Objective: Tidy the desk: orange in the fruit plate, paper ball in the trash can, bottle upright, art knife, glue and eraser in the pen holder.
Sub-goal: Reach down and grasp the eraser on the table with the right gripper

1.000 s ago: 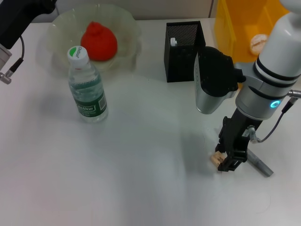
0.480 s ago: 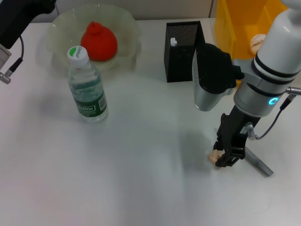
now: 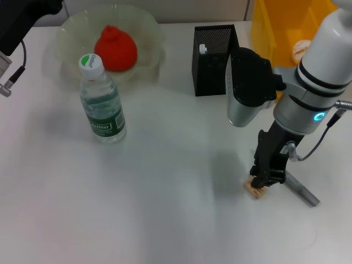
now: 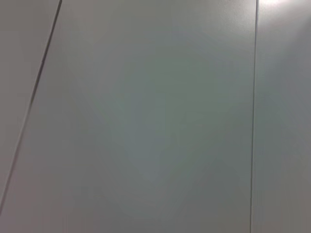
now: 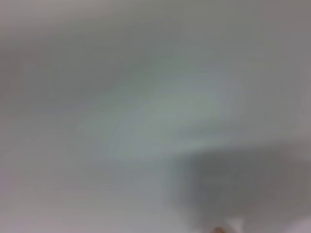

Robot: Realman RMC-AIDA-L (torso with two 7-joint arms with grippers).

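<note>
So, far left corner, the left arm [image 3: 19,22] is parked up at the back edge of the desk [image 3: 137,209], and I can't tell what its pincer is doing since it isn't in shot. Next over, the bottle [image 3: 102,102] stands upright just in front of the fruit plate [image 3: 148,33], which has the orange [image 3: 115,48] sitting in it. Middle-back is the black mesh pen holder [image 3: 215,58] with something white poking up inside. Then the right gripper [image 3: 264,179] is down at the desk, fingers closing just over the little tan eraser [image 3: 254,188], which looks like it's touching the surface. The grey art knife [image 3: 301,191] lies just right of it. A yellow bin [image 3: 275,27] is at back right.
</note>
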